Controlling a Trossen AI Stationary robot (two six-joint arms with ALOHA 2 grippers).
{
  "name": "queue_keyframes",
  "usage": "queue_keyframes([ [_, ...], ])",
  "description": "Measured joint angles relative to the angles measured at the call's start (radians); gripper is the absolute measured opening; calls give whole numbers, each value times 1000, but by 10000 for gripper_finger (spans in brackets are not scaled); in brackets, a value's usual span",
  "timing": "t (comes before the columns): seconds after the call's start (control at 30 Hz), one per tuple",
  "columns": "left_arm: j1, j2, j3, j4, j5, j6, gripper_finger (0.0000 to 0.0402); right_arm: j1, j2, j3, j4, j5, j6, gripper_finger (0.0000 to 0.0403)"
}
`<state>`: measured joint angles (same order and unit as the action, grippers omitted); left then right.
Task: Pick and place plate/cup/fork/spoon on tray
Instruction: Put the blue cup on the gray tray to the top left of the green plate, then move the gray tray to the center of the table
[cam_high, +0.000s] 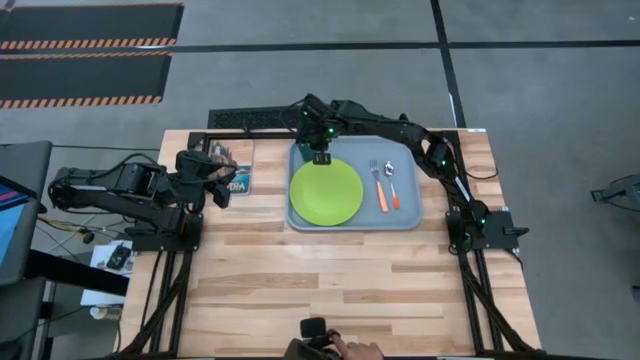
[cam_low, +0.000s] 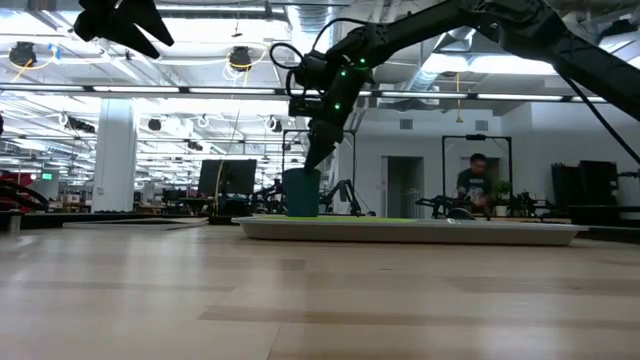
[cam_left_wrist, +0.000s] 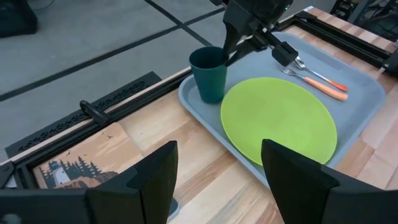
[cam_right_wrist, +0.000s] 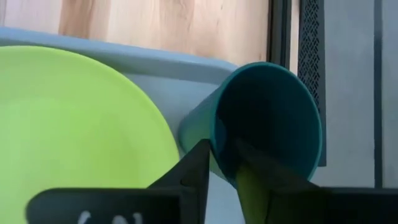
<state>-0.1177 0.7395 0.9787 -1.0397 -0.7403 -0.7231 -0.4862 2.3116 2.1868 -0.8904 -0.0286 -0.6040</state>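
Note:
The grey-blue tray (cam_high: 408, 218) lies at the table's far middle. On it are the lime-green plate (cam_high: 326, 192), the fork (cam_high: 379, 186) and the spoon (cam_high: 393, 184), both with orange handles. The dark teal cup (cam_left_wrist: 209, 74) stands upright on its base in the tray's far left corner, beside the plate. My right gripper (cam_right_wrist: 224, 165) is at the cup's rim, opening on it. My left gripper (cam_left_wrist: 217, 180) is open and empty above the table's left part, clear of the tray. My right gripper straddles the cup's rim (cam_right_wrist: 217, 146) on the side toward the plate, one finger (cam_right_wrist: 267, 177) inside the cup and one (cam_right_wrist: 193, 168) outside. The fingers slant down from above and from the table's right. The cup stands upright with its base on the tray (cam_low: 300, 205).
A printed card with a lighthouse picture (cam_high: 238, 178) lies on the table left of the tray, under my left gripper. A dark frame (cam_high: 250, 120) runs along the table's far edge. A person's hand (cam_high: 355, 350) shows at the near edge. The near half of the table is bare wood.

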Motion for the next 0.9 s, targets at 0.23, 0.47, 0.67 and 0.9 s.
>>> queue_keyframes([
  [0.23, 0, 0, 0, -1, -3, 0, 218, 1, 0, 0, -12, -1, 28, 155],
  [0.47, 0, 0, 0, -2, -9, 0, 218, 11, -1, 0, 26, 0, 40, 195],
  [0.67, 0, 0, 0, -1, -9, -8, 218, 13, -4, 101, -61, 1, 97, 203],
  [0.9, 0, 0, 0, 27, -32, -47, 218, 8, -81, 147, -169, 11, 149, 200],
])
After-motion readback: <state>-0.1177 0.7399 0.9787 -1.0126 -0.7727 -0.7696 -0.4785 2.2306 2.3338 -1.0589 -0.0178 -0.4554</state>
